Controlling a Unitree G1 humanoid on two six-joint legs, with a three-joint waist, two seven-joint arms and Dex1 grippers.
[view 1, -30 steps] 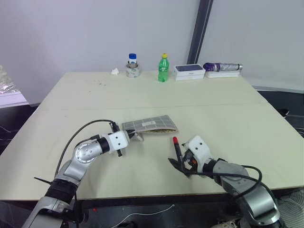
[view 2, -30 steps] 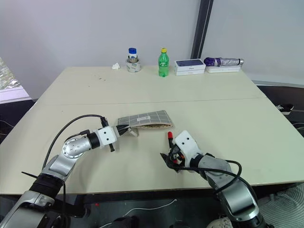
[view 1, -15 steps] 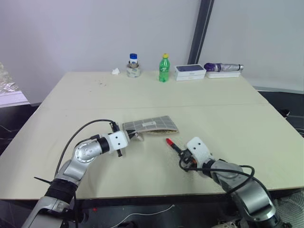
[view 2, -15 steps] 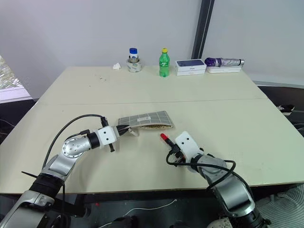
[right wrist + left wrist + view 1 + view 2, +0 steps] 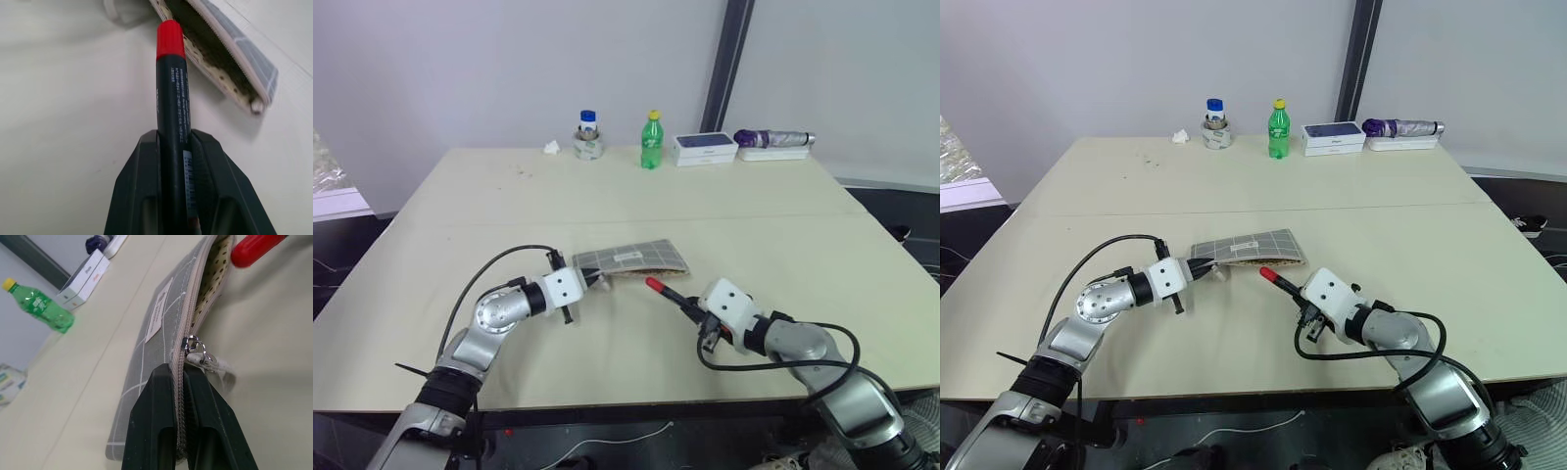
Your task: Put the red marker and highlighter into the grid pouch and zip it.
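The grid pouch [image 5: 631, 258] lies mid-table, grey with white lines, its mouth gaping along the near edge and showing a dotted lining [image 5: 215, 264]. My left gripper [image 5: 181, 382] is shut on the pouch's zipper edge at its left end, just behind the metal pull [image 5: 195, 346]. My right gripper [image 5: 172, 147] is shut on the red marker [image 5: 171, 93], whose red cap [image 5: 654, 284] points at the pouch's open mouth, a short way from it. The highlighter is out of view.
Along the far edge of the table [image 5: 509, 206] stand a small jar [image 5: 587, 135], a green bottle [image 5: 650, 141], a white box [image 5: 703, 148] and a folded purple umbrella [image 5: 771, 138]. A crumpled scrap [image 5: 550, 148] lies beside the jar.
My right gripper closed on the red marker, lifted it and swung its cap from pointing away to pointing left at the pouch's mouth. The pouch and left gripper shifted slightly right.
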